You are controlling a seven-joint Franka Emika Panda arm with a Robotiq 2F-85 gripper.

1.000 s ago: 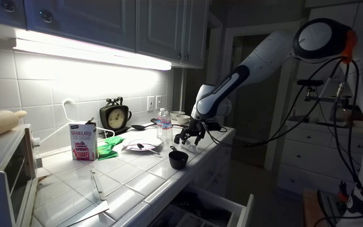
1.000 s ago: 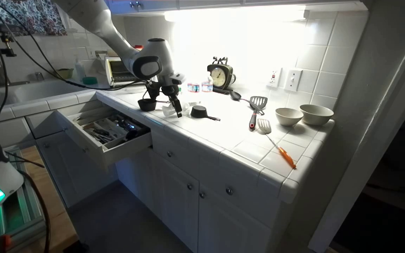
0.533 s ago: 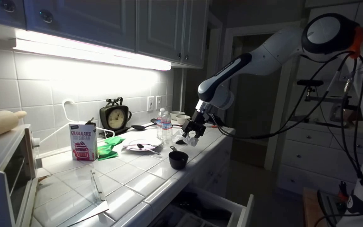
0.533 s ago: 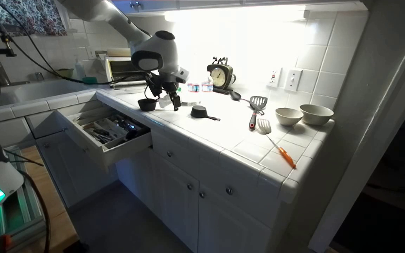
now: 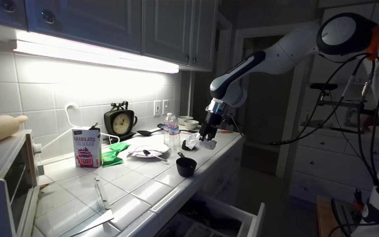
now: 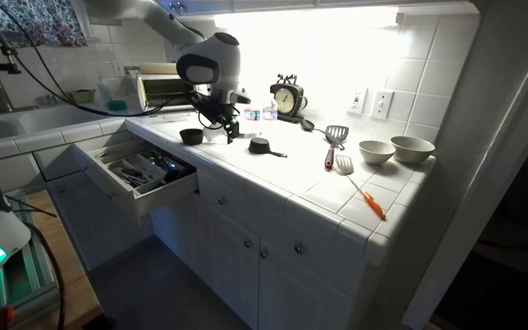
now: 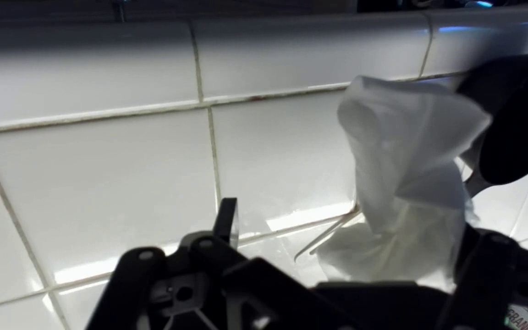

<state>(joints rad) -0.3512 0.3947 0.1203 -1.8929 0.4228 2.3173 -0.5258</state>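
My gripper is open over the tiled counter, its two black fingers wide apart. A crumpled white paper or thin plastic piece is between the fingers, close against the right one; a gap separates it from the left one. The gripper and the white piece also show in an exterior view; the piece seems raised, but its contact with the counter is unclear. A black measuring cup stands upright nearby and shows in the wrist view. Another black cup lies upside down near the gripper.
An open utensil drawer juts out below the counter edge. Two water bottles, a plate, a green bag and a sugar box stand along the counter. An orange-handled spatula and bowls lie at the far end.
My gripper has risen and turned, shifting right in an exterior view. The white piece has shifted too and now appears higher. The cups have not moved.
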